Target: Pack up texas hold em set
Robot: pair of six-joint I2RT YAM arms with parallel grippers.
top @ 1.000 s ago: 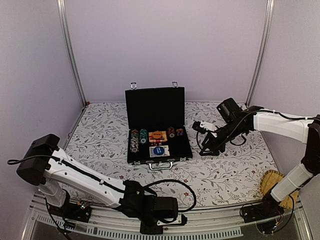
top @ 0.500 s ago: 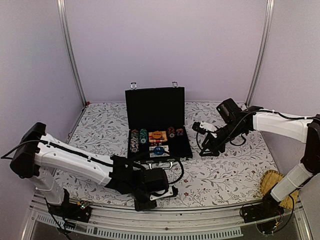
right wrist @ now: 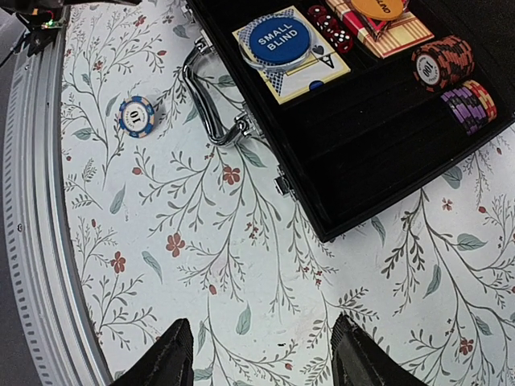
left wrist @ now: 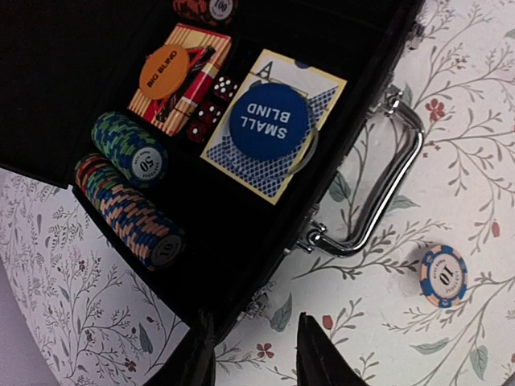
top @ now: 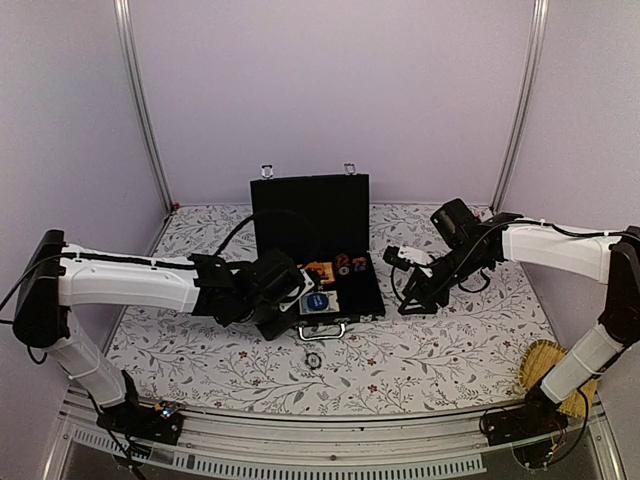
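Left end effector (top: 282, 318) first: from above you see it at the front-left corner of the case (top: 360, 295), jaws parted and empty. Your right end effector (top: 411, 298) hangs just right of the case, pointing down at the worktop (top: 460, 350), likewise spread with nothing in it. The case stands open mid-worktop, lid (top: 310, 215) upright at the back. Its long axis runs left to right and its handle (top: 322, 331) faces the arm bases. One chip (top: 312, 358) lies loose near the handle, on the side towards the bases. A second ago your left arm lay along the near edge; it has swung up to the case. Right arm and case have kept their places.

From the left wrist, your fingers (left wrist: 314, 350) stand apart over the worktop, just short of the case's front wall. Inside lie a blue disc (left wrist: 268, 121) on cards (left wrist: 314, 100), an orange disc (left wrist: 163, 72) and red dice (left wrist: 211, 112). The chip (left wrist: 442, 275) sits beyond the handle (left wrist: 378, 193), not touching it.

From the right wrist, your fingers (right wrist: 173, 354) are wide apart above bare worktop. The case corner (right wrist: 322, 229) is ahead, and the chip (right wrist: 136, 117) is left of the handle.
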